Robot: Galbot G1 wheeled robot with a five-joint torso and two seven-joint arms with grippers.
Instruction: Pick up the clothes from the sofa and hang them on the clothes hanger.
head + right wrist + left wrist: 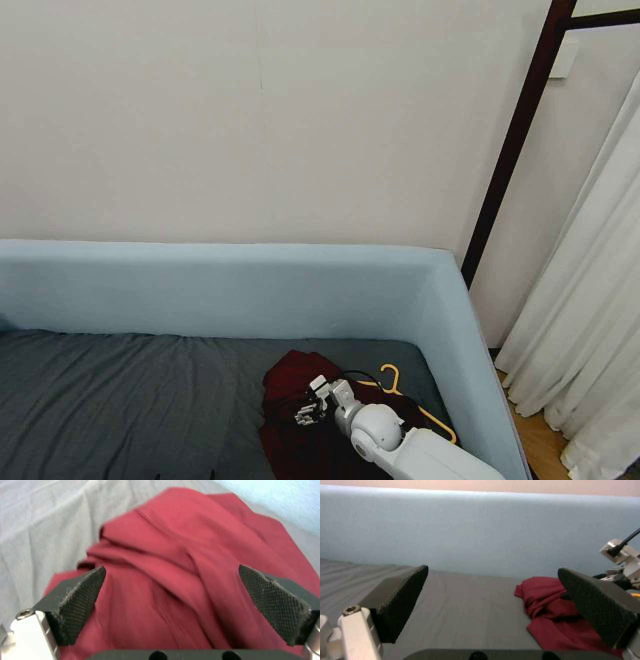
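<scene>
Jaws spread, the right gripper [308,410] hangs over the crumpled dark-red cloth garment [300,380] at the pale-blue sofa [250,290]'s right end, likely to pinch a fold; the left gripper [493,572], likewise spread, hovers left.

Soft, even indoor light
</scene>
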